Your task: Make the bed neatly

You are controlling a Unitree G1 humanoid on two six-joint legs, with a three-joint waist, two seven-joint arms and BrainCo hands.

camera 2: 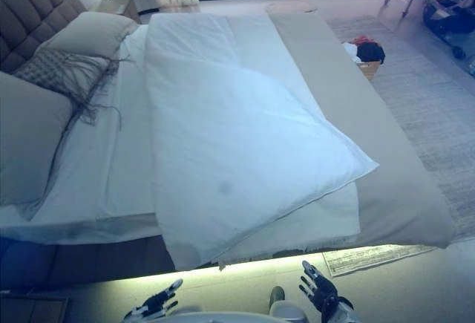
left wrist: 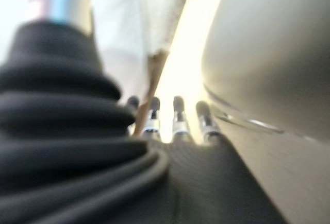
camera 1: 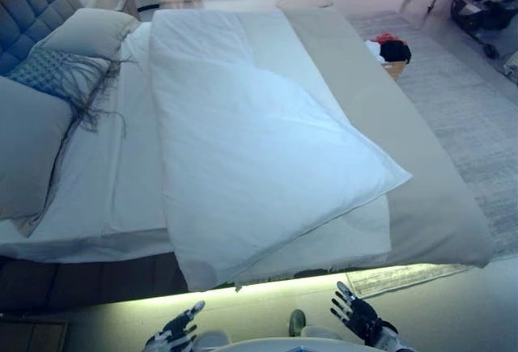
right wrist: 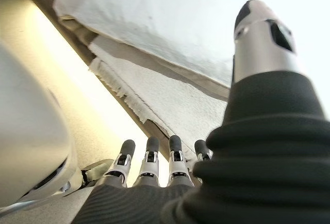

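On the bed (camera 1: 437, 206), a white duvet (camera 1: 259, 150) lies skewed, its near corner folded over toward the foot, with pillows (camera 1: 32, 142) at the headboard end. Below the bed's near edge, the left hand (camera 1: 174, 332) and right hand (camera 1: 356, 313) hang released, fingers straight, holding nothing.

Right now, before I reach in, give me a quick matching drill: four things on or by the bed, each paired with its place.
1. duvet
2. fringed cushion
3. beige cover
4. box of clothes

a. floor beyond the bed
b. at the headboard, among the pillows
c. skewed across the mattress, a corner folded
d. foot end of the bed

Pairs: 1-c, 2-b, 3-d, 4-a
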